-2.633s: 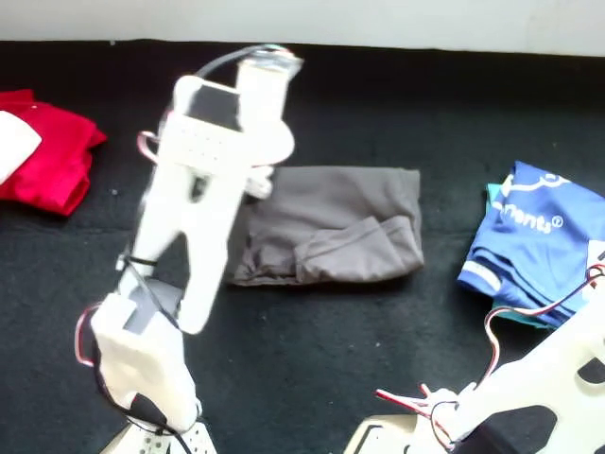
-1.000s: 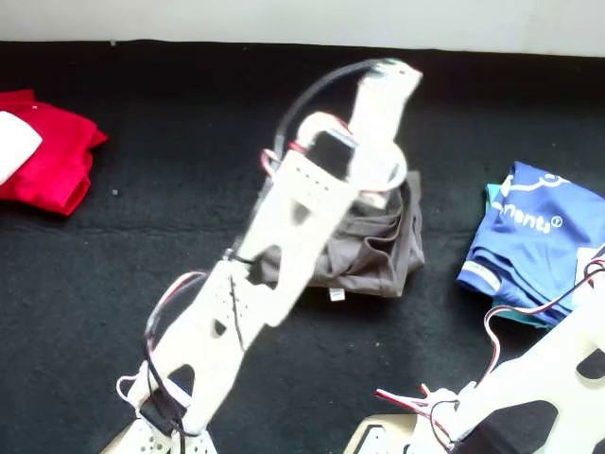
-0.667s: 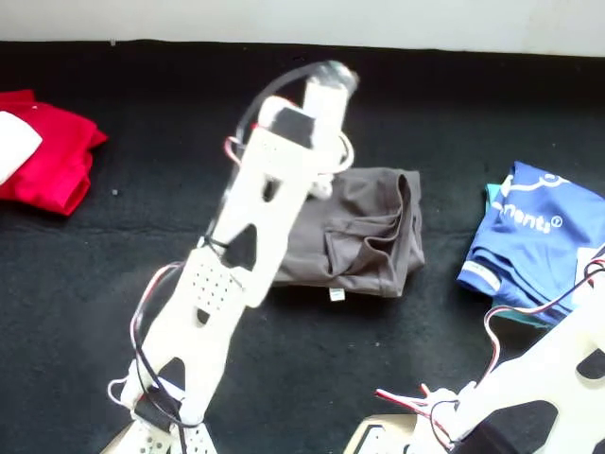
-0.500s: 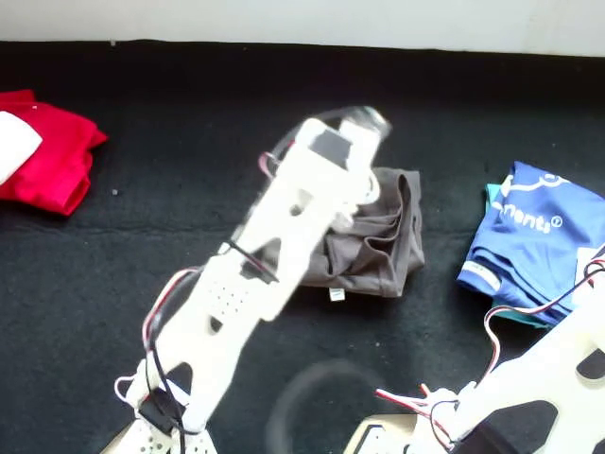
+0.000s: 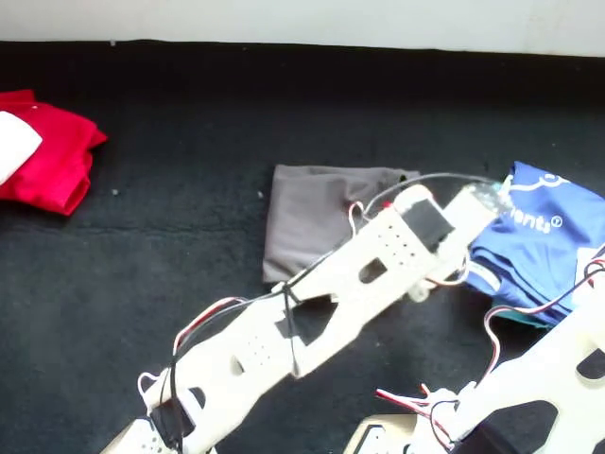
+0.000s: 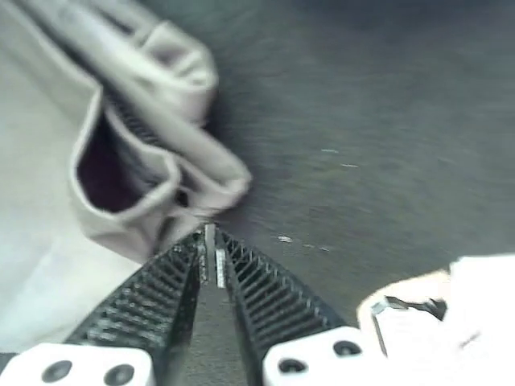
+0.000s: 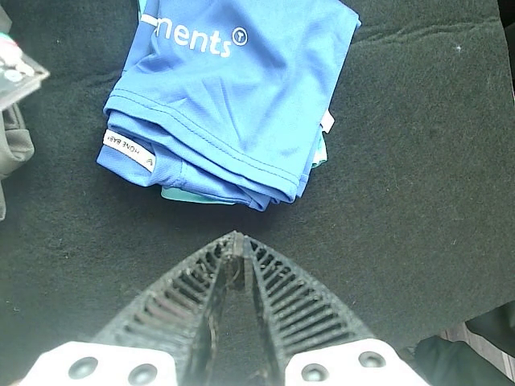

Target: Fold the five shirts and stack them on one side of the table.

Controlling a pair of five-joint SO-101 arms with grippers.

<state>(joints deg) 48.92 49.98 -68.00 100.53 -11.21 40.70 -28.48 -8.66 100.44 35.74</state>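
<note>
- Just ahead of the left gripper (image 6: 209, 241), the gray shirt (image 6: 96, 145) is lying folded on the counter (image 6: 378, 112). Its bunched, layered corner is sitting right at the fingertips, and I cannot tell whether they are touching it.
- The left gripper's ribbed black fingers are pressing together with nothing caught between them.
- The gray fabric is looking soft and matte. Its hems are curling into loose pockets on the side facing the left gripper, while the rest is lying flat.
- In the high view the left arm (image 5: 378, 265) is stretching across the gray shirt (image 5: 312, 218), which is forming a rough rectangle.
- Ahead of the right gripper (image 7: 235, 240), clear of its tips, the blue shirt (image 7: 241, 88) is lying folded on a teal shirt (image 7: 187, 195). The stitched folded edge is facing the right gripper, and the long side is running across its line of reach.
- The right gripper's fingers are closing tip to tip, holding nothing.
- The blue fabric is looking smooth and slightly shiny, against a dark, felt-like counter.
- Well away from both grippers, a red shirt (image 5: 57, 156) is lying folded at the counter's far end, with a white shirt (image 5: 14, 142) on it.
</note>
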